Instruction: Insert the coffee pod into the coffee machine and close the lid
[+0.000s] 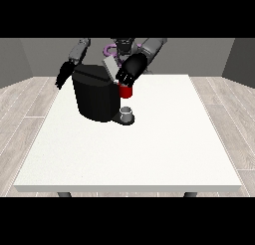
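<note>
The black coffee machine (94, 97) stands at the table's far left of centre, with its grey lid (110, 67) tilted up. The hand at the view's right (131, 71) is at the machine's top right corner, against the lid's lower end and just above a red thing at the machine (125, 91). A small grey thing (127, 112) sits on the machine's low base, under the red thing; I cannot tell whether it is the pod. The hand at the view's left (63, 75) hangs beside the machine's far left side, fingers straight and pointing down, holding nothing.
The white table (149, 154) stretches wide in front of and to the right of the machine. Its front edge runs near the view's bottom, and a wooden floor surrounds it.
</note>
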